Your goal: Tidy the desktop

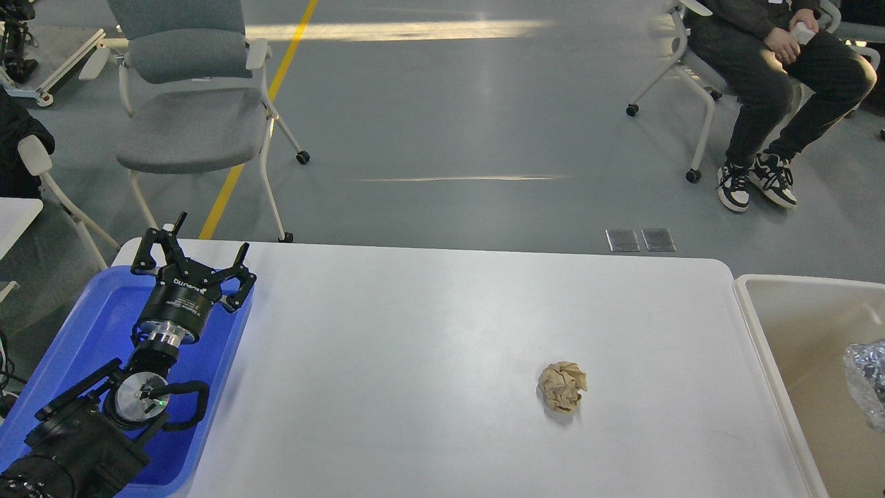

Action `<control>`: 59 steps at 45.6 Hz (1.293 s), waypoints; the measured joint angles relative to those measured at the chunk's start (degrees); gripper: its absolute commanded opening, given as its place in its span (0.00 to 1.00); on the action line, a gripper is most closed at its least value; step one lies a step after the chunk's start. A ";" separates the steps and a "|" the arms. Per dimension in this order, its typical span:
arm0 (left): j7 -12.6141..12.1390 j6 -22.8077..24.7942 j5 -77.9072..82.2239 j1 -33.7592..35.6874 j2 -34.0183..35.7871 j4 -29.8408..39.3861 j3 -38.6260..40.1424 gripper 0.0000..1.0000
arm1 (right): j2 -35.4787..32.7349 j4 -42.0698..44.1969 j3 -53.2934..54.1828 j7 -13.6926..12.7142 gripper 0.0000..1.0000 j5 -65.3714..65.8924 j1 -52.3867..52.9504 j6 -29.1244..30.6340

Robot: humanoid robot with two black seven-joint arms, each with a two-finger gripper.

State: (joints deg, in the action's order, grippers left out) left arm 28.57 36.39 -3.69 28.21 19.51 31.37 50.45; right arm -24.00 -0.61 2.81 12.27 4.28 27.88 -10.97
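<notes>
The white desktop [429, 332] fills the middle of the head view. A crumpled tan paper ball [562, 387] lies on it toward the right, by itself. My left gripper [204, 242] is open and empty, its fingers spread, held over the far right corner of the blue tray [97, 311] at the desktop's left end, far from the paper ball. A crumpled silver foil lump [868, 380] shows at the right edge of the view, over the beige-white bin [788, 325]. What holds it is cut off by the view's edge. My right gripper is out of view.
The bin stands against the desktop's right end. Beyond the far edge are a grey chair [187, 111] at the left and a seated person [774, 83] at the far right. Another white table's corner [14, 214] is at the far left.
</notes>
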 measured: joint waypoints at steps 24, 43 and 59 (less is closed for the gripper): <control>0.00 0.00 0.00 0.00 0.00 -0.01 0.00 1.00 | 2.63 1.11 2.28 -0.86 0.81 0.21 -0.34 -1.95; 0.00 0.00 0.00 0.00 0.00 -0.01 0.00 1.00 | 2.63 1.24 2.45 -0.90 1.00 0.05 -0.05 -1.85; 0.00 0.00 0.00 0.00 0.00 -0.01 0.00 1.00 | 2.47 1.37 2.59 -0.58 1.00 0.02 2.47 -2.07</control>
State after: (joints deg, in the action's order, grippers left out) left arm 28.56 36.39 -3.69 28.21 19.51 31.36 50.45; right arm -21.53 0.76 5.39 11.69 4.30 30.36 -13.03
